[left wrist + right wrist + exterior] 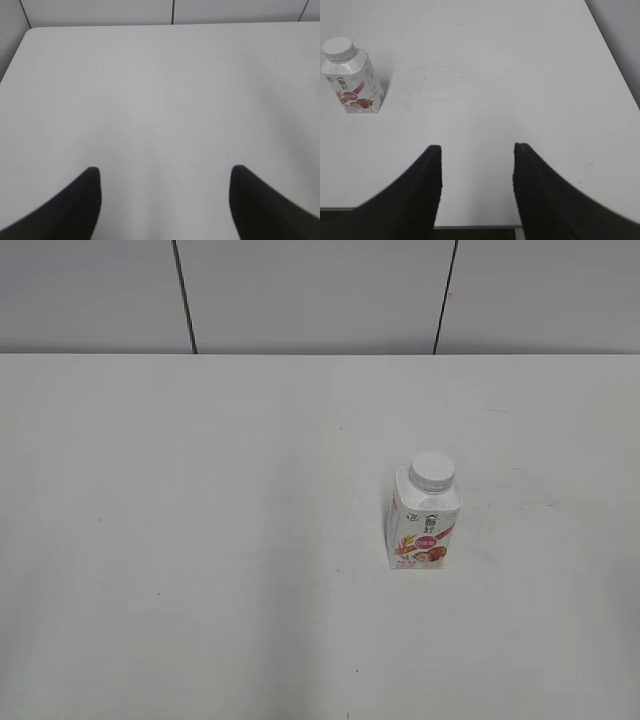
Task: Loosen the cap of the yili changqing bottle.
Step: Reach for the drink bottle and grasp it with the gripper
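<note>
The yili changqing bottle [423, 523] stands upright on the white table, right of centre in the exterior view, its white cap [432, 470] on its neck. In the right wrist view the bottle [352, 80] with its cap [339, 48] is at the upper left, well away from my right gripper [477, 148], which is open with nothing between its black fingers. My left gripper [165, 170] is open wide over bare table, with the bottle out of its view. Neither arm shows in the exterior view.
The white table [200, 540] runs back to a grey panelled wall [320, 290]. Its near edge [475, 227] lies just under my right gripper. A rounded table corner [30, 31] shows far left in the left wrist view.
</note>
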You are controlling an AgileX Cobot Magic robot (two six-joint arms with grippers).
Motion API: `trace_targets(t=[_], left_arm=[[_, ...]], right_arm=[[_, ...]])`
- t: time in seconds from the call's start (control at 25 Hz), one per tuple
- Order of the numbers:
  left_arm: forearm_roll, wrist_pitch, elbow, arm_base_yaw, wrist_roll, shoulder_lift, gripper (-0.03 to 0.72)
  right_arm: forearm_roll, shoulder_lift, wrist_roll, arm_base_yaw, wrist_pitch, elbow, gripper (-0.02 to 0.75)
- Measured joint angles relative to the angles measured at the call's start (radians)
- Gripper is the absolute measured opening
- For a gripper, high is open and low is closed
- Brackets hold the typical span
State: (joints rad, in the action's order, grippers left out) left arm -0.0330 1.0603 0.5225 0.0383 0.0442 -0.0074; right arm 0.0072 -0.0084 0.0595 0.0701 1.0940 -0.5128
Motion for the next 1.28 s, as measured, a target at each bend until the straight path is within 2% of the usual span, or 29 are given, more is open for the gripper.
trace_targets(t=[1.12,1.2,1.28], left_arm=[[-0.001,-0.007,0.003,0.000,0.000,0.000,0.491],[-0.014,-0.053,0.016,0.000,0.000,0.000,0.491],[-0.027,-0.180,0.023,0.000,0.000,0.000,0.491]], right_arm=[[0.000,0.000,0.000,0.000,0.000,0.000,0.378],[0.000,0.000,0.000,0.000,0.000,0.000,0.378],[0.000,0.000,0.000,0.000,0.000,0.000,0.378]])
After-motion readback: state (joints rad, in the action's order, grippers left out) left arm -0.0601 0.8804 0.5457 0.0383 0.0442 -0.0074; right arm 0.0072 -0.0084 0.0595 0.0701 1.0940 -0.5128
